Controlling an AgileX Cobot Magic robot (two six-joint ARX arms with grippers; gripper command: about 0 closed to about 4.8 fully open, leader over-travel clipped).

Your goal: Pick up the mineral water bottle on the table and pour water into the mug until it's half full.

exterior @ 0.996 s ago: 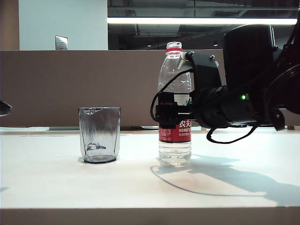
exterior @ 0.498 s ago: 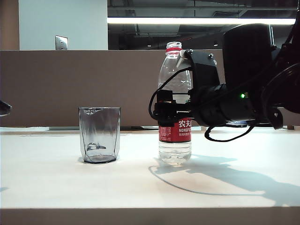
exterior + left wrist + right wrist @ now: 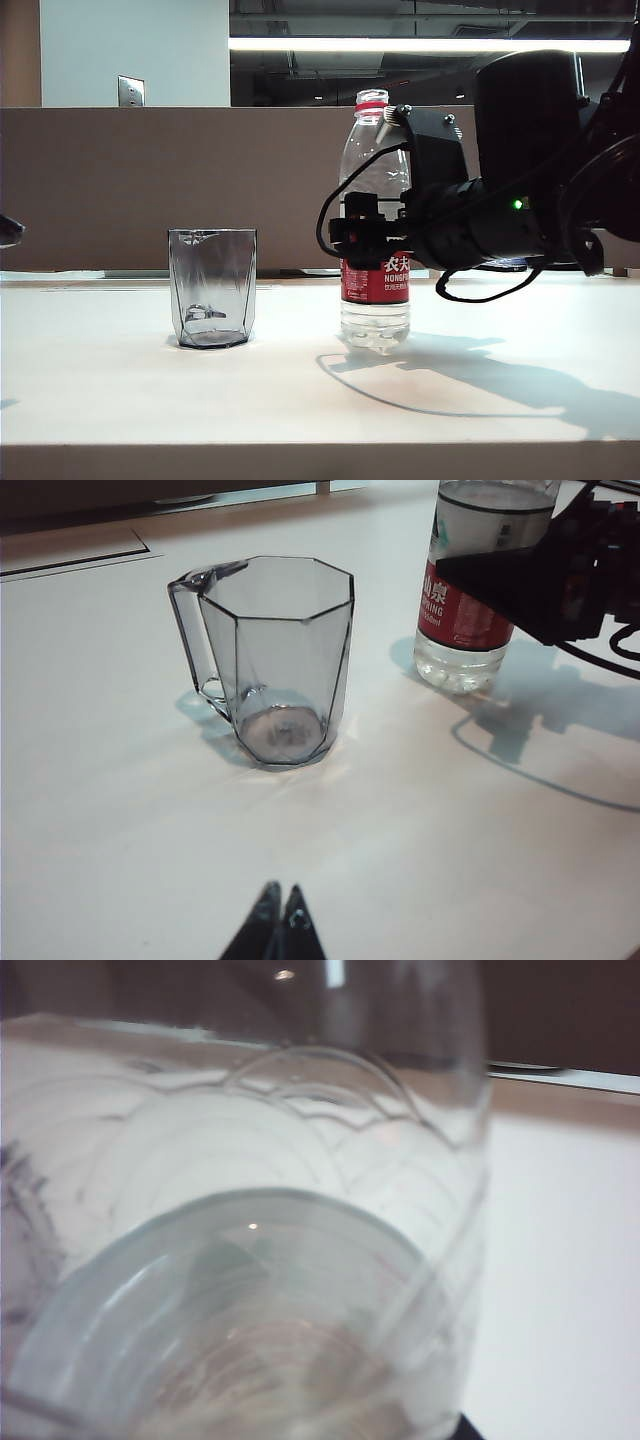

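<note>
Spanning the whole foreground, the white worktop (image 3: 120, 390) carries everything. From the right of the exterior view the bulky black right arm (image 3: 530, 180) reaches across to the mineral water bottle (image 3: 374, 180), which stands upright on the worktop with its red neck ring uncapped and water (image 3: 490, 500) high in its body. The right claw (image 3: 368, 232) sits around the bottle just above the red label; whether its jaws are pressing the plastic or standing slightly off it I cannot tell — the right wrist view is filled by the bottle's ribbed wall. Well apart stands the mug (image 3: 272, 660), a grey faceted glass with a handle, upright. The left claw (image 3: 280, 930) hangs near the mug, tips clenched together, holding nothing.
</note>
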